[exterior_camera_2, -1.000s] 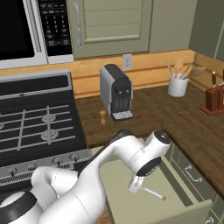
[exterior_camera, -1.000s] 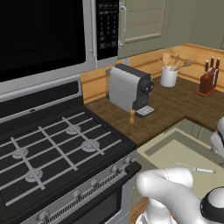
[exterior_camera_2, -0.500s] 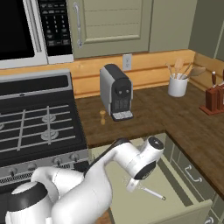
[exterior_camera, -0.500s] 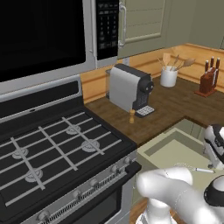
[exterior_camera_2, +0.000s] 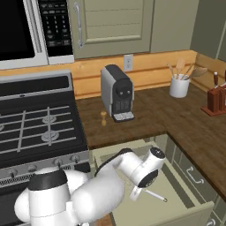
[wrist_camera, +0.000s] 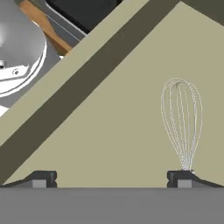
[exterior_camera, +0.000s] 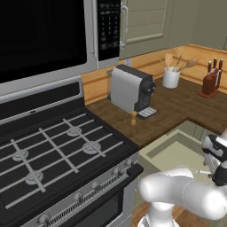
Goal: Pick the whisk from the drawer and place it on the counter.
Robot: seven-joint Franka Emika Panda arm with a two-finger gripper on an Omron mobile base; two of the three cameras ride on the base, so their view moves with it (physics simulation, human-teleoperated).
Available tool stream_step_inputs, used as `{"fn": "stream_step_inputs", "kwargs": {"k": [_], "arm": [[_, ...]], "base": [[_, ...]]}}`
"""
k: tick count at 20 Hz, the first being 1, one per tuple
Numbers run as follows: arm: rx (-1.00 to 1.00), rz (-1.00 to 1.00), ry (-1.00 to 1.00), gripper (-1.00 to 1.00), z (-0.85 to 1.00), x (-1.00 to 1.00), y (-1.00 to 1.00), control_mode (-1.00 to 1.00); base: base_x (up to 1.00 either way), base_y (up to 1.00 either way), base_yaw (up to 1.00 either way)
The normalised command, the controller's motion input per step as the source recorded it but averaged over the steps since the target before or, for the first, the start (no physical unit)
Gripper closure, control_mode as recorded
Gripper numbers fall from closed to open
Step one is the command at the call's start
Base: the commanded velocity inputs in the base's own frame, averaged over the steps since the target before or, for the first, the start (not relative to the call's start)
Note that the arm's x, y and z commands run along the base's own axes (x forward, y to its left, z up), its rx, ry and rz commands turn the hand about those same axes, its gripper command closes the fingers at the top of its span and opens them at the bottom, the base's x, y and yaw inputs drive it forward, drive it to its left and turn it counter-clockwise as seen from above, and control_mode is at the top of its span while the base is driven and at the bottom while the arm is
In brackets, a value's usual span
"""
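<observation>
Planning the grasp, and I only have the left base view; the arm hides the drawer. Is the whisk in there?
Observer: Yes. In the right base view the whisk lies flat on the floor of the open drawer, right beside the pincer.
Operator: Pincer open?
Observer: Open. The hand view shows its fingertips wide apart with nothing between them.
Operator: Lined up on it?
Observer: Not centred. In the hand view the wire loops rise straight from one fingertip, not from the gap between the two.
</observation>
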Motion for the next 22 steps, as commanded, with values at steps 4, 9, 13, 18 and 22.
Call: {"fn": "stream_step_inputs", "kwargs": {"k": [4, 9, 13, 18, 22], "arm": [[0.01, 0.00, 0.01, -1.00, -0.45, 0.29, -0.27, -1.00], [0.02, 0.00, 0.02, -1.00, -0.32, 0.46, -0.28, -1.00], [0.04, 0.00, 0.00, -1.00, -0.24, 0.46, -0.28, -1.00], [0.02, 0.00, 0.02, -1.00, -0.53, 0.27, -0.23, -1.00], [0.00, 0.00, 0.02, -1.00, -0.66, 0.18, -0.03, -1.00]], "base": [[0.00, 0.00, 0.00], [0.00, 0.00, 0.00], [0.00, 0.00, 0.00], [0.00, 0.00, 0.00], [0.00, 0.00, 0.00]]}}
